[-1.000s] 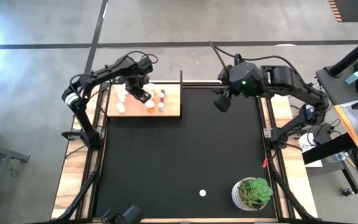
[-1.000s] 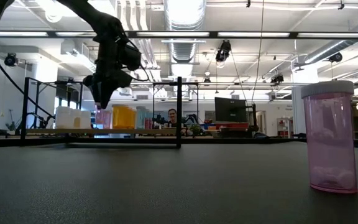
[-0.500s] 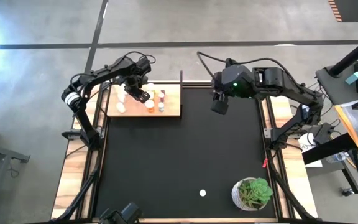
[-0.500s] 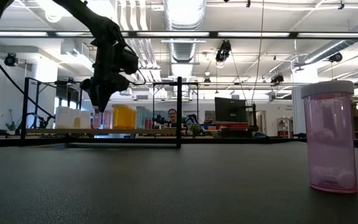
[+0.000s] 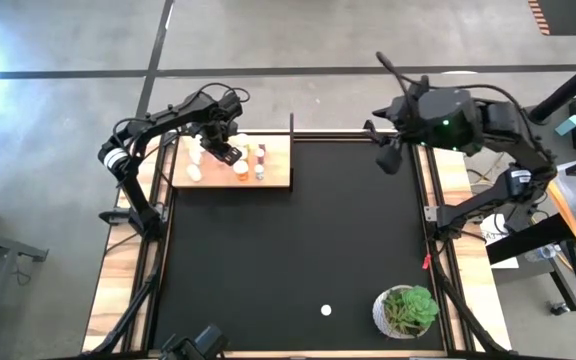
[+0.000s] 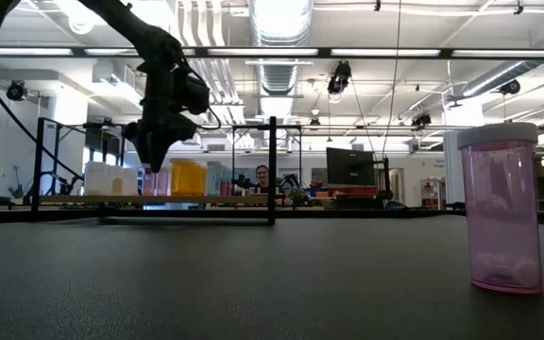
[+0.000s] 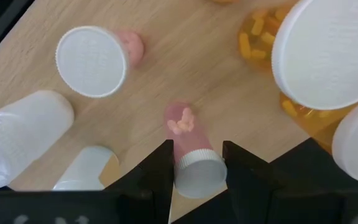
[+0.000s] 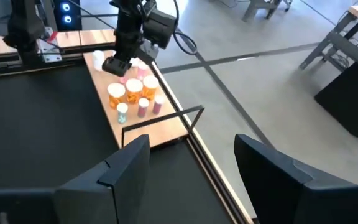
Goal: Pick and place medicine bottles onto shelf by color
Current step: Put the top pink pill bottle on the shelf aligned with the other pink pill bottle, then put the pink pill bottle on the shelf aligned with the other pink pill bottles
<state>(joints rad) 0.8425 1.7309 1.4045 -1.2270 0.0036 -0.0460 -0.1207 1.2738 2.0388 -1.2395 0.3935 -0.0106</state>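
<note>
From above, the left gripper (image 5: 226,153) hangs low over the shelf (image 5: 273,175) at the far left corner of the black mat (image 5: 288,240), among the medicine bottles (image 5: 250,160) already standing there; the right gripper (image 5: 389,160) waits in the air by the mat's far right edge, and one more bottle (image 5: 325,310) stands alone near the front, beside the potted plant (image 5: 406,310). From bench height, the left gripper (image 6: 151,151) reaches down to the row of white, pink and orange bottles on the shelf (image 6: 159,200), while the lone pink bottle (image 6: 499,208) looms close to the lens, upright on the mat. The left wrist view shows its jaws pinching a small pink bottle (image 7: 191,158) by the capped end, its base at or near the wood, with an orange bottle (image 7: 319,56), another pink white-capped one (image 7: 95,59) and two white bottles (image 7: 23,134) crowded round. The right wrist view shows the right arm's jaws spread halfway and empty, the shelf (image 8: 166,130) far ahead. The risk, as I judge it, lies in the crowding: letting go off-centre, or lifting away at a slant, could tip the slim pink bottle or knock its close neighbours, spoiling the colour groups
</note>
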